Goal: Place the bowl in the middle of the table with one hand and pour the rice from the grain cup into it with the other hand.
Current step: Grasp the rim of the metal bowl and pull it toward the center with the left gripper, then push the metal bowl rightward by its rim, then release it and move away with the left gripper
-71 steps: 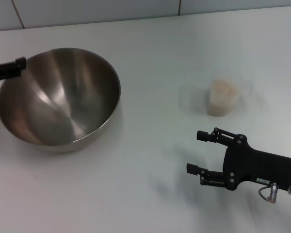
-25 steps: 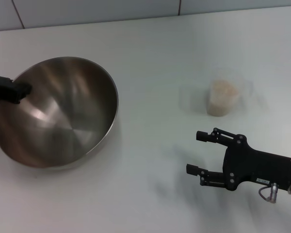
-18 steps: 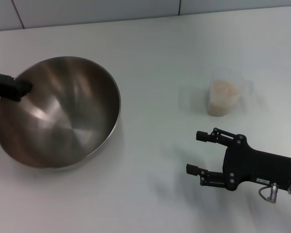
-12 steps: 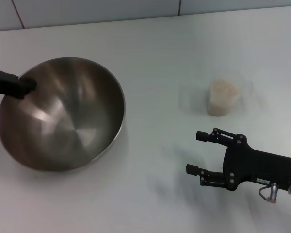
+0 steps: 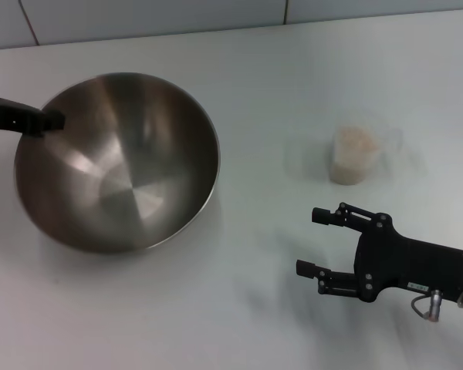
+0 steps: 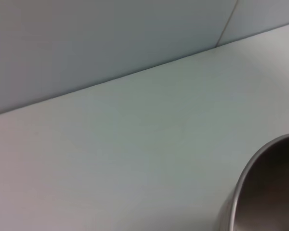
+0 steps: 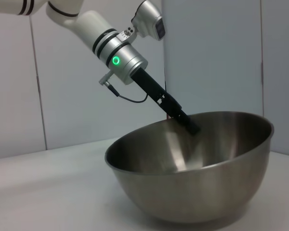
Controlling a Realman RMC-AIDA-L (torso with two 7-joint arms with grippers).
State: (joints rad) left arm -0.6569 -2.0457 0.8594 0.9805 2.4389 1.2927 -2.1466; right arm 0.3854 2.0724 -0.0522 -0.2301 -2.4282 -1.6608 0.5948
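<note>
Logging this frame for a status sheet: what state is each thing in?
bowl: empty, held at its rim, tilted in the right wrist view
grain cup: upright, filled with rice, untouched
left tool: shut on the bowl's rim
right tool: open, empty, near the cup

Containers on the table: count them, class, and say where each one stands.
2. The bowl sits on the robot's left side of the table, its far-left rim held by the left gripper. The grain cup, holding rice, stands on the right.

Right gripper [image 5: 318, 242] was black w/ jointed two-prong fingers; left arm [image 7: 94, 26] silver-white, black bands, green LED, thin cable.
</note>
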